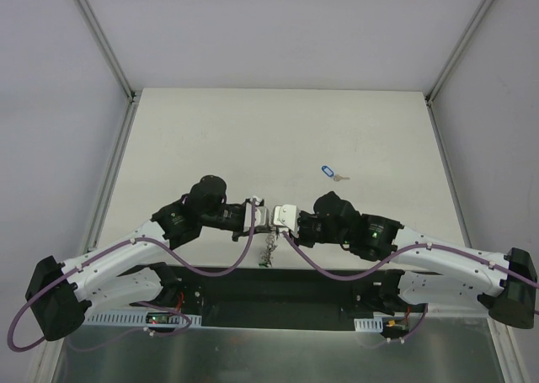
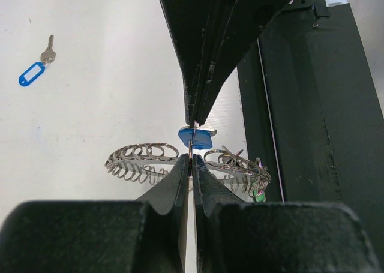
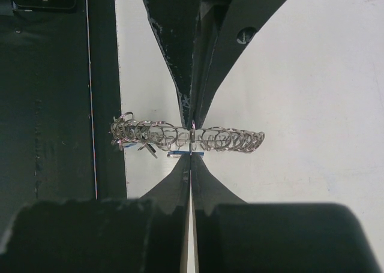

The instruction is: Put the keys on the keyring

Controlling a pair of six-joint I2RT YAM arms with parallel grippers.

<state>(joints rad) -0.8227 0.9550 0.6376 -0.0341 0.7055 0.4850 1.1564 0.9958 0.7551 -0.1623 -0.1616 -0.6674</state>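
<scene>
One key is plainly not yet on the ring: a loose blue-tagged key (image 1: 328,172) lies on the white table (image 1: 253,130), to the far right of where my two arms meet and well apart from both. The keyring (image 2: 141,159) is off the table, held edge-on between the two pincers close to the table's near edge, its coiled wire reaching out to either side of the pinch point in both wrist views. At the end nearest the black base plate (image 2: 312,135) I see a bunch of small metal pieces and a green tag (image 2: 258,195), so I judge some keys are already threaded, though I cannot count them. A blue-headed key (image 2: 198,138) sits right at the pinch, touching the ring's wire; whether it is fully on or only half fed I cannot tell. The left gripper (image 2: 190,160) is closed, its fingertips together on the coil as far as I can make out. The right gripper (image 3: 191,156) is likewise closed on it from the opposite side, the two sets of tips almost meeting. I reckon the job is partway done, with the loose key left to fetch.
</scene>
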